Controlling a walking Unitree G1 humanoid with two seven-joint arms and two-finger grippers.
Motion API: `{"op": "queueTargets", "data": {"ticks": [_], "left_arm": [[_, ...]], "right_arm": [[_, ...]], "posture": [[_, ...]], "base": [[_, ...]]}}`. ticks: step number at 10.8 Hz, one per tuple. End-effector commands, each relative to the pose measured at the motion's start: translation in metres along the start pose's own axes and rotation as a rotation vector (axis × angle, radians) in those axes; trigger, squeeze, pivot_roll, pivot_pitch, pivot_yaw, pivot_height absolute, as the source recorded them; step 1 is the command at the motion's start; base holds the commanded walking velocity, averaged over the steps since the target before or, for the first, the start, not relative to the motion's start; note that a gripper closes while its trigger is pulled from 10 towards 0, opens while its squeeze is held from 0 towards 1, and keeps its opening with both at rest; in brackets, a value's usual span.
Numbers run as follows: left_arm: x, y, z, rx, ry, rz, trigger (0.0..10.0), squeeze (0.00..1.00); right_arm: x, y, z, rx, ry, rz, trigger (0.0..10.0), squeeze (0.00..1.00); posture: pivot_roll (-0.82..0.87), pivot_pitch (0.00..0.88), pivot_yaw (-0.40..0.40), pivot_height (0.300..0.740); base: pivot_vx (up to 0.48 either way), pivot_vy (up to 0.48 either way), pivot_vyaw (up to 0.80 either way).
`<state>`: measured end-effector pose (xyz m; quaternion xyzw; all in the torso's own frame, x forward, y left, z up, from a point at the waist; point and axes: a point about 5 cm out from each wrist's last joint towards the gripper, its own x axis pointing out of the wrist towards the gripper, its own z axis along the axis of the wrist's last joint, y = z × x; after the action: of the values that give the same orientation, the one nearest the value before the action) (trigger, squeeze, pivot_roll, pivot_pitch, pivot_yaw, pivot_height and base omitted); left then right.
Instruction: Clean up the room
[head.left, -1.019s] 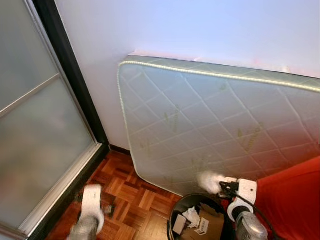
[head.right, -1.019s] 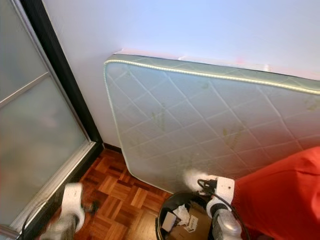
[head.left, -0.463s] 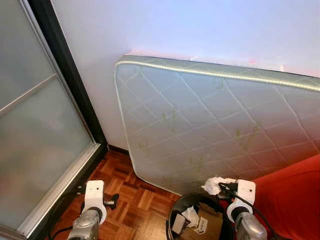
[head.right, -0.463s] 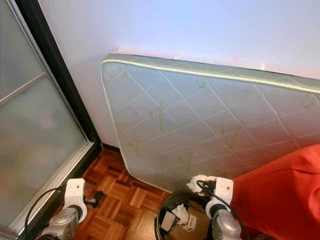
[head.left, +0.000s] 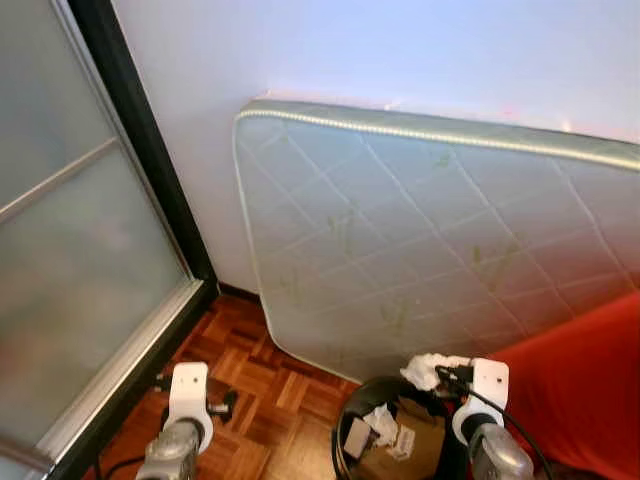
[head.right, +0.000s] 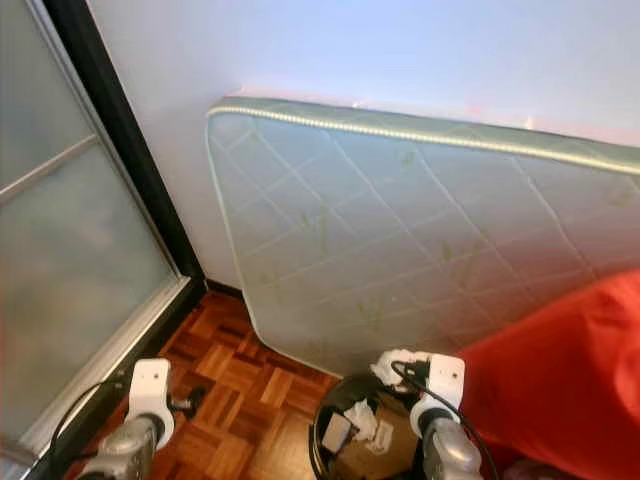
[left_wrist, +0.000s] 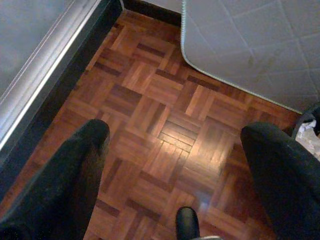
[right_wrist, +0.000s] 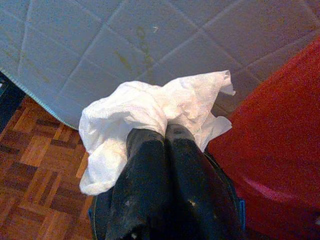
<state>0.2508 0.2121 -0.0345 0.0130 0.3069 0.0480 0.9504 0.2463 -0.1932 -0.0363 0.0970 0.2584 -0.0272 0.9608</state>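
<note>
My right gripper (right_wrist: 165, 131) is shut on a crumpled white tissue (right_wrist: 145, 112), seen also as the tissue (head.left: 428, 369) held just above the far rim of a black trash bin (head.left: 352, 405). The bin holds cardboard and scraps of paper (head.left: 383, 424). My left gripper (left_wrist: 172, 150) hangs open over bare parquet floor (left_wrist: 165, 125), with nothing between its fingers; it shows low on the left (head.left: 227, 401) in the left eye view.
A quilted mattress (head.left: 420, 240) leans against the white wall behind the bin. A red fabric surface (head.left: 585, 390) lies at the right. A frosted sliding door (head.left: 70, 260) with a dark frame stands at the left.
The left arm has steadied from a blur. The right gripper with the tissue has stayed over the bin's rim. The camera has shifted slightly.
</note>
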Motion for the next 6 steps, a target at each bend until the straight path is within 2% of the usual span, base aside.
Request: {"op": "queueTargets", "data": {"ticks": [1,4,5,6], "left_arm": [[-0.0016,-0.0003,-0.004,0.007,0.001,0.005,10.0,0.0],[-0.0019,-0.0017,-0.0046,0.003,-0.003,0.004,10.0,0.0],[-0.0019,-0.0034,-0.0047,-0.005,-0.005,0.006,10.0,0.0],[-0.0024,-0.0045,-0.0066,-0.007,-0.002,0.007,10.0,0.0]], "right_arm": [[0.0008,0.0016,0.0002,-0.014,0.008,0.007,10.0,0.0],[0.0023,0.004,-0.0008,-0.044,0.045,0.022,10.0,0.0],[0.0028,0.0038,0.0016,-0.048,0.033,0.03,10.0,0.0],[0.003,0.0025,0.0035,-0.055,0.025,0.033,10.0,0.0]], "posture": [[0.08,0.047,0.021,0.677],[0.08,0.052,0.005,0.677],[0.09,0.053,-0.005,0.652],[0.1,0.06,-0.012,0.652]], "base": [[0.0,0.0,0.0],[0.0,0.0,0.0],[0.0,0.0,0.0],[0.0,0.0,0.0]]}}
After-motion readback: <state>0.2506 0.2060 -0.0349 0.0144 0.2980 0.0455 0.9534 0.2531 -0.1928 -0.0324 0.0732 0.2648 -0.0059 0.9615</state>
